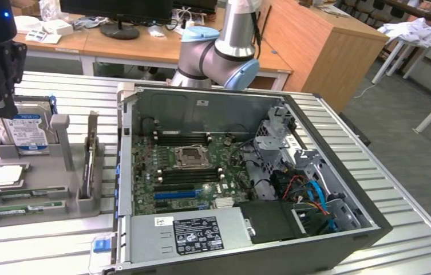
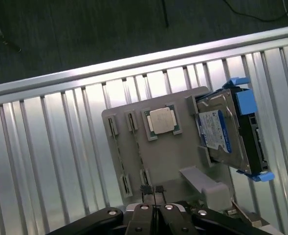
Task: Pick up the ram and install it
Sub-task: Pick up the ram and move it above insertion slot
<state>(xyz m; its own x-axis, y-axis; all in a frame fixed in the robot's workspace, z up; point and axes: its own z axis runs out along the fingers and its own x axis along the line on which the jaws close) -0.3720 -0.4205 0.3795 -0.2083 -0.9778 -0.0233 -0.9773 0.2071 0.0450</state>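
Two ram sticks lie edge-up in the grey holder tray (image 1: 47,200) at the exterior view's left: one ram (image 1: 16,197) and a second stick (image 1: 7,211) closer to the camera. From the wrist, a ram stick (image 2: 120,156) is a thin line between its end clips. My gripper (image 1: 3,112) hangs high above the tray, on the side of the sticks. Its fingertips (image 2: 152,190) are pressed together with nothing between them. The open computer case (image 1: 368,223) shows the motherboard's black memory slots (image 1: 188,175).
The tray also carries a silver hard drive (image 1: 28,129) in a blue bracket, a CPU chip (image 1: 7,175) and an upright card (image 1: 89,163). A blue expansion slot (image 1: 176,195) and the power supply (image 1: 192,232) sit inside the case. The slatted metal table (image 1: 39,246) ends near the tray.
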